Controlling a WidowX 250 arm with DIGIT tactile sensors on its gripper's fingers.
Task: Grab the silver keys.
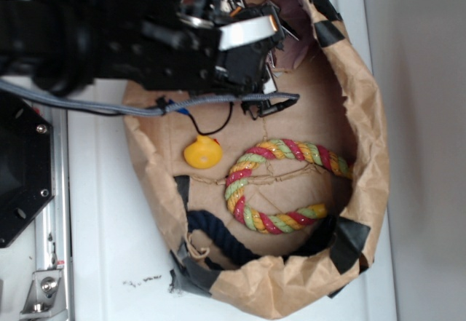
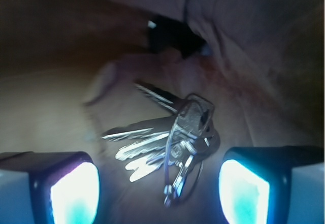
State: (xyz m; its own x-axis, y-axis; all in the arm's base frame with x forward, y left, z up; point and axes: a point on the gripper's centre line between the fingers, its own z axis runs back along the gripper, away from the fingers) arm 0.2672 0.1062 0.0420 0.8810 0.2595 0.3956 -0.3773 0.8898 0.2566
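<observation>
Looking through the wrist camera, I have the silver keys [image 2: 170, 145] lying on the purple cloth in the bag, right between my two fingertip pads and slightly ahead of them. Key blades fan out toward the left pad [image 2: 73, 193]; the rings and key heads bunch up nearer the right pad [image 2: 244, 193]. So the long axis of the bunch runs roughly across the gap, pad to pad, not along my approach line. One darker key sticks out up and away from me.

Gripper [image 2: 158, 193] is open, jaws spread wide, nothing held; both pads sit apart from the metal, no contact that I can see. My read: the bunch sits inside the span, rings side a bit closer to the right pad, so a straight drop then close should catch it, with the loose blades possibly sliding out left.

Exterior view: the keys are hidden under the black wrist and gripper [image 1: 247, 81] at the upper end of the crumpled paper bag [image 1: 371, 132]. Elsewhere in the bag, well apart from my tool: yellow duck [image 1: 202, 151], multicoloured rope ring [image 1: 280, 186], dark blue rope [image 1: 218, 237] by the near rim. Bag rim patched with black tape [image 1: 348, 241].
</observation>
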